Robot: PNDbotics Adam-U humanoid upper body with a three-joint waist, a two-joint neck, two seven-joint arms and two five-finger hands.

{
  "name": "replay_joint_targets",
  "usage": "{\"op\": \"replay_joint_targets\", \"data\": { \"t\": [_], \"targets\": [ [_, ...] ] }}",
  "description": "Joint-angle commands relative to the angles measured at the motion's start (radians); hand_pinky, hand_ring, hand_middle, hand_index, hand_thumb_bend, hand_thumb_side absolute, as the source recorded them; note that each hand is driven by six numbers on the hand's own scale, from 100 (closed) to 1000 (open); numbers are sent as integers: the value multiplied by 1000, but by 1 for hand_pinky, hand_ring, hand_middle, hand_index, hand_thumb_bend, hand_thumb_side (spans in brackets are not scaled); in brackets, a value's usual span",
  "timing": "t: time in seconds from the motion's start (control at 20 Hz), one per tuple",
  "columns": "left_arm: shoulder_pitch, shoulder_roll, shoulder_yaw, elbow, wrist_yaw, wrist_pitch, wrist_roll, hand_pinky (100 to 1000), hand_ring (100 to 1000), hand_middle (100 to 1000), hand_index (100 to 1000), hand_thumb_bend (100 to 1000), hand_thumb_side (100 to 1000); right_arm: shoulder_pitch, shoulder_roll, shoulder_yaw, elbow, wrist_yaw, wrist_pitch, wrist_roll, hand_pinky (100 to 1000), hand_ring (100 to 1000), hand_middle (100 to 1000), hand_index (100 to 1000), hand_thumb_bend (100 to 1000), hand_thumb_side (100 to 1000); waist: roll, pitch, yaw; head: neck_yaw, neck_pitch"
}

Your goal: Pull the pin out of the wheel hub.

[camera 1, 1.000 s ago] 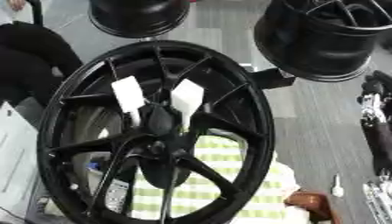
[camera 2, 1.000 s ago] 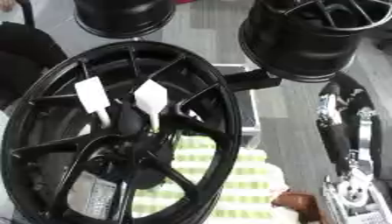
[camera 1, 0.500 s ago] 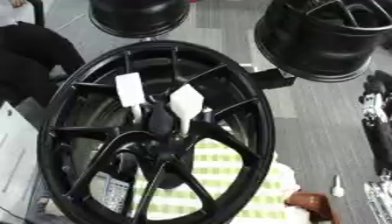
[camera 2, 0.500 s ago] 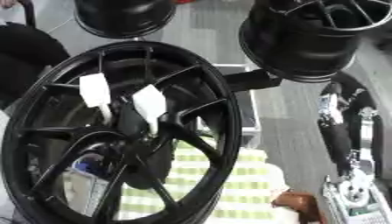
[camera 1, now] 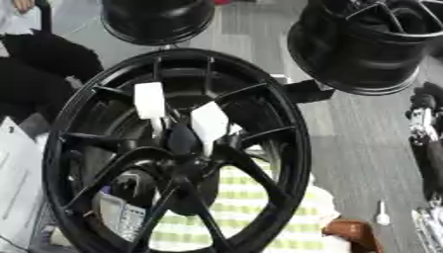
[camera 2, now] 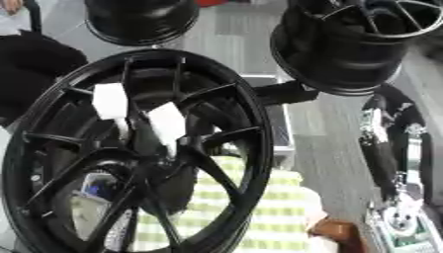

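A large black spoked wheel rim (camera 1: 286,148) stands tilted in the middle of the view. Two white tags, one (camera 1: 149,99) on the left and one (camera 1: 209,121) on the right, stick up from its hub (camera 1: 182,143). The pin itself is too small to make out under them. My right arm (camera 2: 385,148), black with silver parts, runs down the right edge, well apart from the hub. Its hand (camera 2: 400,222) shows as a silver and green shape at the lower right, too unclear to read. My left hand shows in no view.
Two more black rims stand behind, one (camera 1: 155,20) at top centre and one (camera 1: 363,49) at top right. A green-and-white striped cloth (camera 1: 234,207) lies under the wheel. A brown object (camera 1: 350,232) sits at bottom right, white paper (camera 1: 17,188) at the left edge.
The wheel has turned a little clockwise, and the right-hand tag sits slightly lower over the hub. My right arm stays at the right edge.
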Motion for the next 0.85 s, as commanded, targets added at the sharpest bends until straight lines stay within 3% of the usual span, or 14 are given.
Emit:
{"op": "replay_joint_targets", "data": {
  "t": [0.05,0.1,0.15,0.35,0.55,0.85],
  "targets": [
    [-13,39,22,-22,13,-2,17,781,771,741,785,168,264,-8,-18,-7,-18,1,-1,-2,773,836,777,841,100,667,6,-19,0,-2,-8],
    [-14,38,25,-29,23,-3,37,773,753,723,773,100,265,-8,-19,-8,-18,1,-1,-2,773,836,777,840,100,667,5,-20,1,-3,-8],
    [-16,36,30,-39,42,-3,65,766,738,709,767,100,314,-7,-20,-8,-18,1,-1,-2,773,836,777,840,100,667,5,-21,1,-4,-7],
    [-16,33,37,-90,139,3,206,749,691,668,743,100,369,-5,-23,-8,-18,3,-2,-3,773,835,777,840,100,665,3,-22,4,-4,-9],
    [-5,36,33,-172,257,8,326,741,667,647,732,100,377,-4,-36,-8,-18,6,-7,-5,774,835,776,840,100,662,1,-23,7,-8,-11],
    [47,58,10,-352,426,6,346,740,659,641,733,100,426,-17,-80,-9,-18,12,-23,-8,778,837,778,839,100,646,-2,-21,9,-13,-13]
  ]
}}
